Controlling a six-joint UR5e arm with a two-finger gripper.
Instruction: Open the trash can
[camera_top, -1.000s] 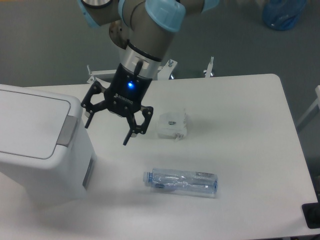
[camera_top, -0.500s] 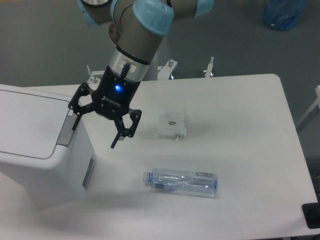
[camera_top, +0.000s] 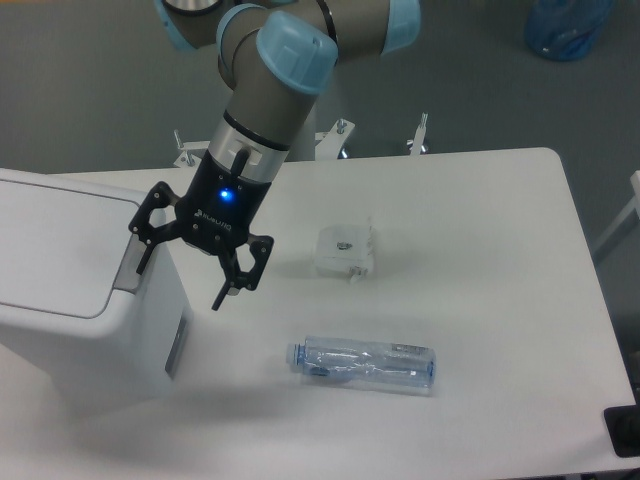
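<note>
- Fingers (camera_top: 228, 292) of the black gripper (camera_top: 185, 275) are spread wide and pinch nothing; one fingertip sits over the right edge of the trash can, the other hangs off its right side above the table.
- White and boxy, the trash can (camera_top: 70, 300) stands at the left end of the table (camera_top: 480, 300), with its flat lid down.
- On the can's right edge lies the grey push tab (camera_top: 133, 270), directly beneath the gripper's left-hand fingertip; whether they touch cannot be told.
- A blue light glows on the gripper body, above and right of the tab.
- Right of the can, a clear plastic bottle (camera_top: 365, 365) lies on its side on the table, cap end toward the can.
- About as far from the can, behind the bottle, rests a small white box-like item (camera_top: 345, 250).
</note>
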